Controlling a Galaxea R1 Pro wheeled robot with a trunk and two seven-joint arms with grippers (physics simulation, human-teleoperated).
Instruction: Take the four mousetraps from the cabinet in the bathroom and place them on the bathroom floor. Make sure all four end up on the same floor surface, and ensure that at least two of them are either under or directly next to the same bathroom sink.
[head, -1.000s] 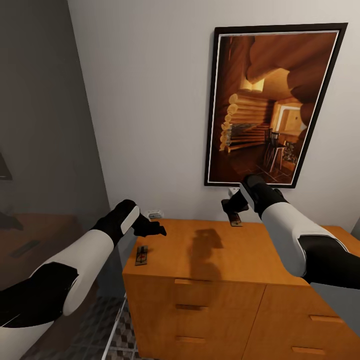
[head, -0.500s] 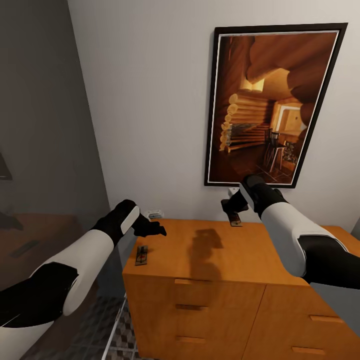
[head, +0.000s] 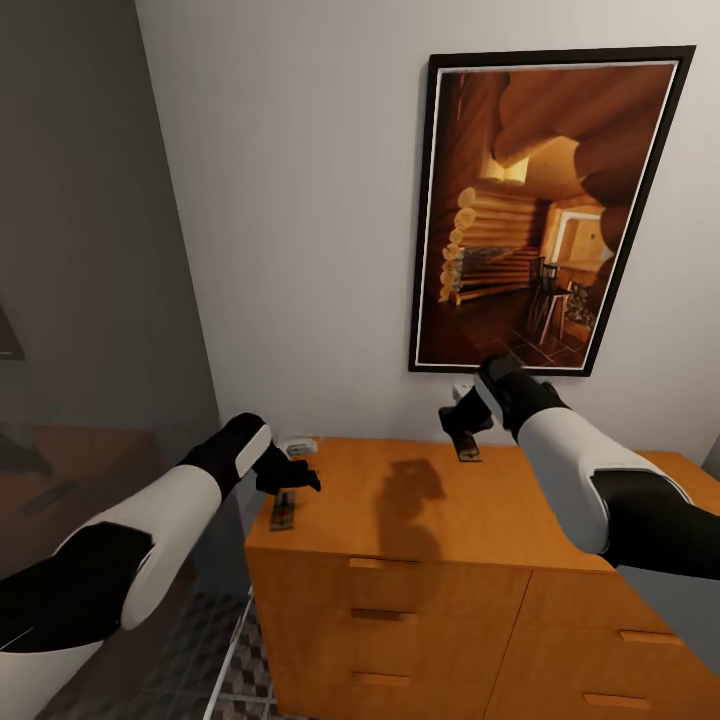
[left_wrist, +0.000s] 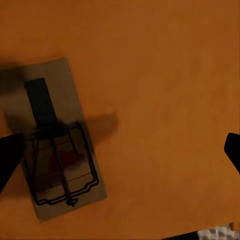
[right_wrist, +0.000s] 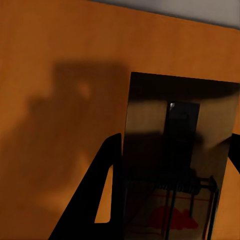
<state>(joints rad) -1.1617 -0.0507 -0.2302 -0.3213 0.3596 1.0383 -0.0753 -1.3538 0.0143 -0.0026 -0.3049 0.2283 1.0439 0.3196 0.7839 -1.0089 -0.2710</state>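
Note:
The orange-brown cabinet (head: 450, 520) stands against the wall. Two mousetraps are on or above its flat top. One mousetrap (head: 283, 512) sits near the left front corner, and my left gripper (head: 300, 478) hovers open just above it. In the left wrist view this mousetrap (left_wrist: 55, 160) lies off to one side, touching one fingertip (left_wrist: 7, 162). The other mousetrap (head: 467, 447) is held above the back part in my right gripper (head: 462, 420). In the right wrist view the fingers (right_wrist: 107, 195) grip that trap (right_wrist: 175, 155) by its side edges, with its red mark between them.
A dark-framed log-cabin picture (head: 550, 210) hangs on the wall above the cabinet. A grey glass panel (head: 100, 300) stands at the left. Cube-patterned floor tiles (head: 240, 660) show beside the cabinet's drawer fronts (head: 390, 640).
My left gripper has come down and back toward the left front mousetrap. My right gripper has shifted slightly left and lower with the mousetrap it holds. The left front trap lies as before.

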